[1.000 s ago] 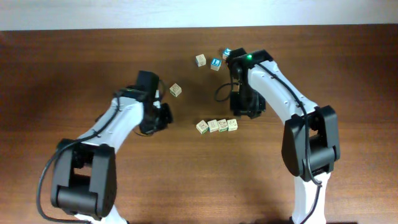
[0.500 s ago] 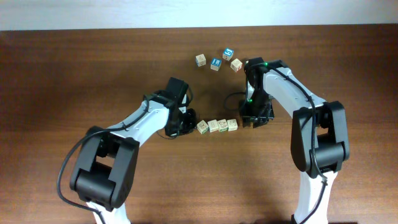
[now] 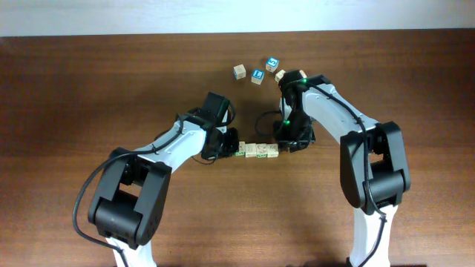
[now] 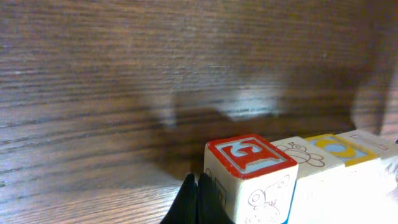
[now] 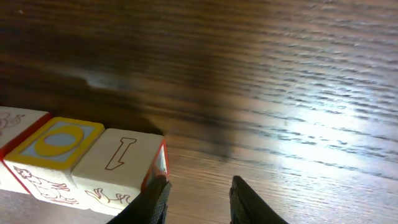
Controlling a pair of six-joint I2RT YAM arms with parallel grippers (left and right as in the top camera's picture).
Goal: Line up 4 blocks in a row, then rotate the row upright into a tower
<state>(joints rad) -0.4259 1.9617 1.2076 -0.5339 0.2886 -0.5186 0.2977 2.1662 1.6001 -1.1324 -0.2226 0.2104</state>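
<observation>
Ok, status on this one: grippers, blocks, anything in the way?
Left gripper shut at left end of the four-block row. Right gripper open, empty, at its right end. Row's blocks touching, in line. Loose blocks behind, clear.

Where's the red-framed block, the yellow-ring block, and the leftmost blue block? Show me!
red-framed block (image 4: pixel 249 155): left wrist view, top face.
yellow-ring block (image 5: pixel 59 140): right wrist view, top face.
leftmost blue block (image 3: pixel 257 75): overhead view, blue top face.

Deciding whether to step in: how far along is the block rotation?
Done: the four blocks sit in one touching row. In hand: the shut left gripper is at its left end, the open right gripper beside its right end. Left: probably the turn itself; the row lies level in the overhead view.
</observation>
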